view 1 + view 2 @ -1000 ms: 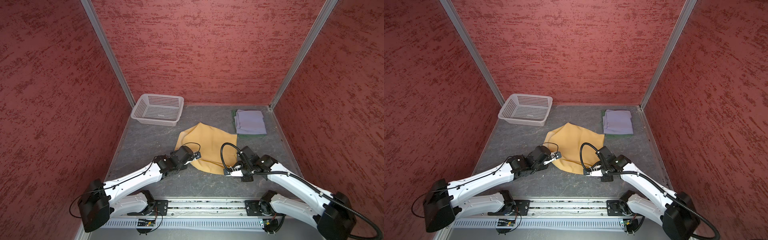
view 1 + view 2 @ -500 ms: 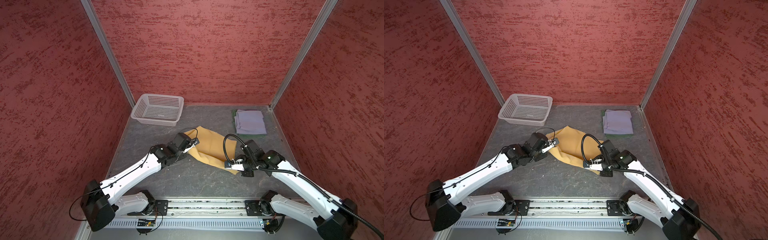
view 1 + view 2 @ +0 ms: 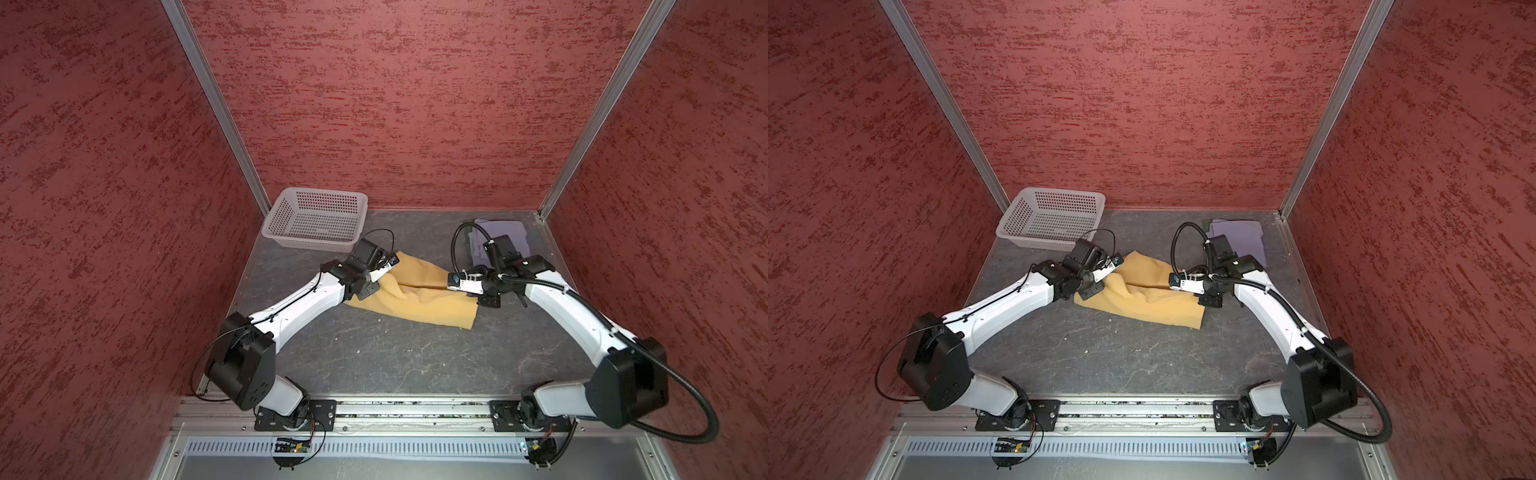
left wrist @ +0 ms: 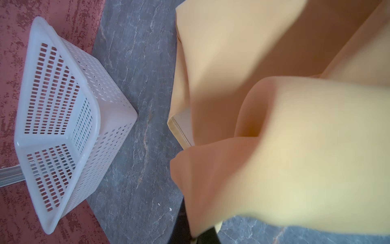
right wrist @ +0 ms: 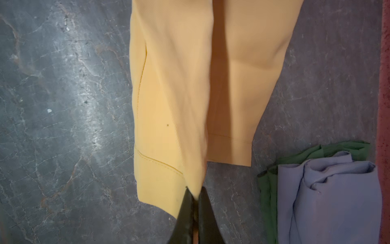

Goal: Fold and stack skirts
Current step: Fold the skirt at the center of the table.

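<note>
The mustard yellow skirt (image 3: 419,293) (image 3: 1144,293) lies mid-table with its near edge lifted and sagging between my two grippers. My left gripper (image 3: 390,262) (image 3: 1115,262) (image 4: 197,234) is shut on its left corner, next to the basket. My right gripper (image 3: 454,279) (image 3: 1174,280) (image 5: 197,195) is shut on its hemmed right corner (image 5: 168,169). The pale lavender-grey skirt (image 3: 511,228) (image 3: 1241,237) (image 5: 329,200) lies folded on the dark green skirt (image 5: 268,190) at the back right, partly hidden behind my right wrist in both top views.
A white perforated basket (image 3: 309,243) (image 3: 1034,241) (image 4: 92,105) stands at the back left, close to my left wrist. Red walls close in the table (image 3: 395,357) on three sides. The arm bases sit on a rail at the front edge.
Both grippers have carried the yellow skirt's near edge up and toward the back wall. The flat spread cloth has doubled over into a narrower band.
</note>
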Robot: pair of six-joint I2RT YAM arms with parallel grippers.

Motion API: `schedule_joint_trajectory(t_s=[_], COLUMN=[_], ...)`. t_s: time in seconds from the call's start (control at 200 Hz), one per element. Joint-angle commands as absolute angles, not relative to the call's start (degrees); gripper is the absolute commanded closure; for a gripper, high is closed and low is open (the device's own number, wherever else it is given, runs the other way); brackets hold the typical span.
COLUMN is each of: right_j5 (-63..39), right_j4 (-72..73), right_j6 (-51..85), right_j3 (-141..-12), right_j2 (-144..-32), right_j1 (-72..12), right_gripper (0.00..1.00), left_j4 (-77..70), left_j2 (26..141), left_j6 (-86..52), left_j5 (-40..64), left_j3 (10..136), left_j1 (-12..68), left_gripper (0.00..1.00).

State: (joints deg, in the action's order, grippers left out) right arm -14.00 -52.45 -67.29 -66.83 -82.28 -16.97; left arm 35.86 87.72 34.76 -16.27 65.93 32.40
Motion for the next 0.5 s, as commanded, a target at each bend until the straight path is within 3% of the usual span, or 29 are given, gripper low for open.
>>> schedule_joint_trajectory(t_s=[0.0, 0.496], right_j5=[-17.4, -19.2], right_j4=[-51.2, -38.7], right_j6=[-69.6, -62.5], right_j3=[-70.5, -75.0], right_j2=[-87.3, -102.1], right_j1=[-14.3, -7.1], right_gripper=[1.0, 0.99], left_j4=[32.4, 33.5], left_j2=[91.7, 110.1], left_j6=[34.6, 29.8], left_j5=[-15.0, -16.2], left_j3=[69.6, 83.7], left_j1=[31.3, 28.4], left_gripper=[1.0, 1.0])
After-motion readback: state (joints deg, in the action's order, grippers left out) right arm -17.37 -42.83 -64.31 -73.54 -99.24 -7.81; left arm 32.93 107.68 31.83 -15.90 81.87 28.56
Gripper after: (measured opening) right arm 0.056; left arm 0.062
